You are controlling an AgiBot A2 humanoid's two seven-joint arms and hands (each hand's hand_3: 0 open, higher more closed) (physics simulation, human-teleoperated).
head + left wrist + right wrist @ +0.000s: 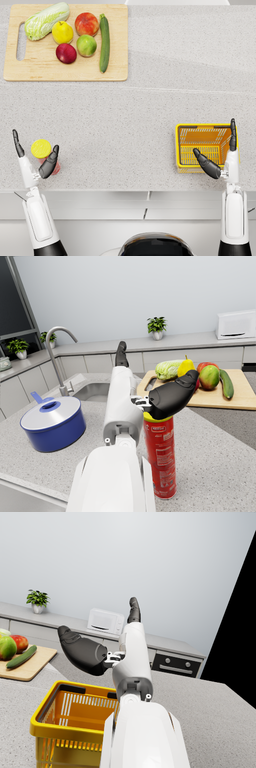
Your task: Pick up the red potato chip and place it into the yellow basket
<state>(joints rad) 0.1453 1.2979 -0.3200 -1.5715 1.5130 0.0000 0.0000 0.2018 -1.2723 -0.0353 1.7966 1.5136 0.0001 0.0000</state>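
Beside the spread, empty left hand [34, 159], the upright red chip can [46, 156] stands, perhaps touching its thumb.

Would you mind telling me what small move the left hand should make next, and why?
Probably close the left hand around the red chip can. The can stands upright between its spread fingers, apparently not yet gripped, while the yellow basket sits far across the counter under the right hand.

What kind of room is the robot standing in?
It looks like a kitchen. There is a steel sink with a curved tap, a white microwave on the back counter, and a wooden chopping board holding fruit and vegetables on the speckled grey worktop.
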